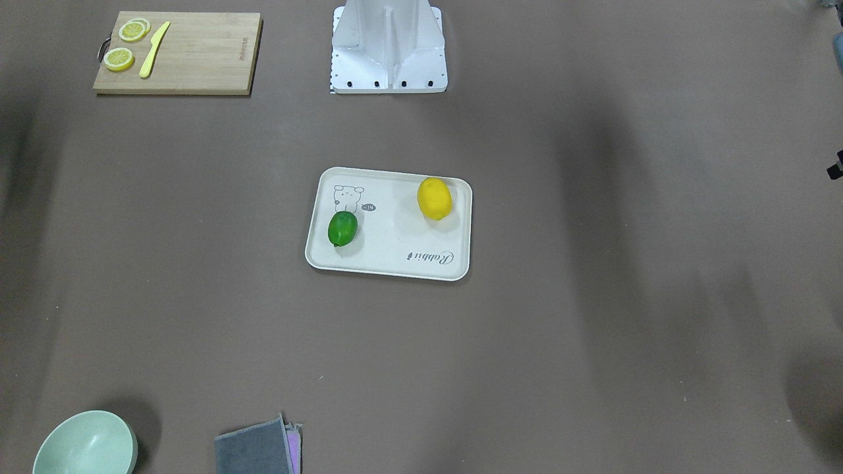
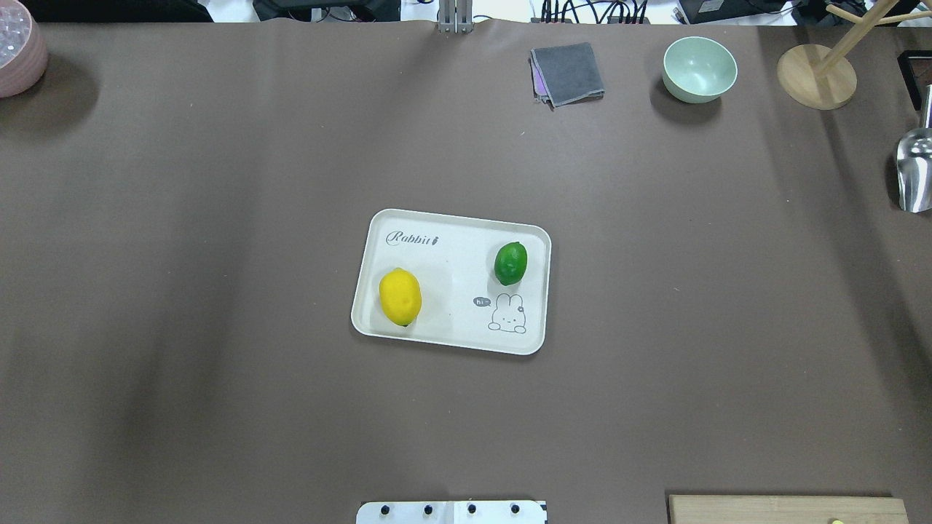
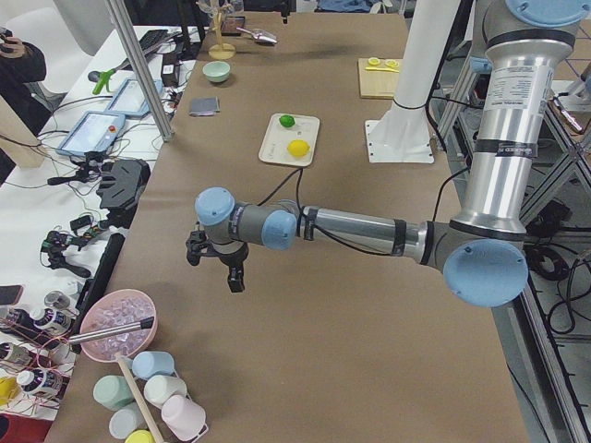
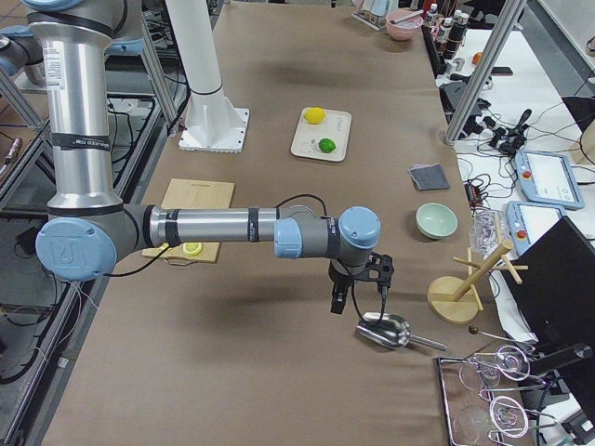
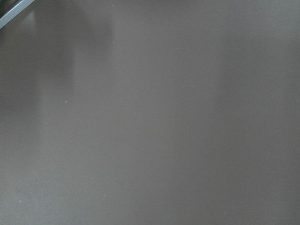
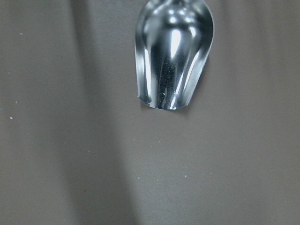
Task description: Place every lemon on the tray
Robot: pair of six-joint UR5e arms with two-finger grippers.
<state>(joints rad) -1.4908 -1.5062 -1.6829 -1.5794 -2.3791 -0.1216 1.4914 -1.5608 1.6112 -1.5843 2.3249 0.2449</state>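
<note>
The cream-white tray [image 2: 451, 280] lies at the table's middle. The yellow lemon [image 2: 400, 296] rests on it at its left end. The green lemon [image 2: 510, 263] rests on it at its right end. They also show in the front-facing view: the yellow lemon [image 1: 434, 198], the green lemon [image 1: 342, 228], the tray [image 1: 395, 243]. My left gripper [image 3: 217, 268] hangs over bare table far from the tray. My right gripper [image 4: 358, 288] hangs near a metal scoop [image 4: 383, 331]. Both grippers are open.
A wooden cutting board [image 1: 197, 56] with lemon slices [image 1: 119, 58] and a yellow knife [image 1: 153, 49] lies near the robot's right. A green bowl [image 2: 699, 68], a folded grey cloth [image 2: 568, 73], a wooden stand [image 2: 815, 76] and a pink bowl [image 2: 18, 47] stand along the far edge.
</note>
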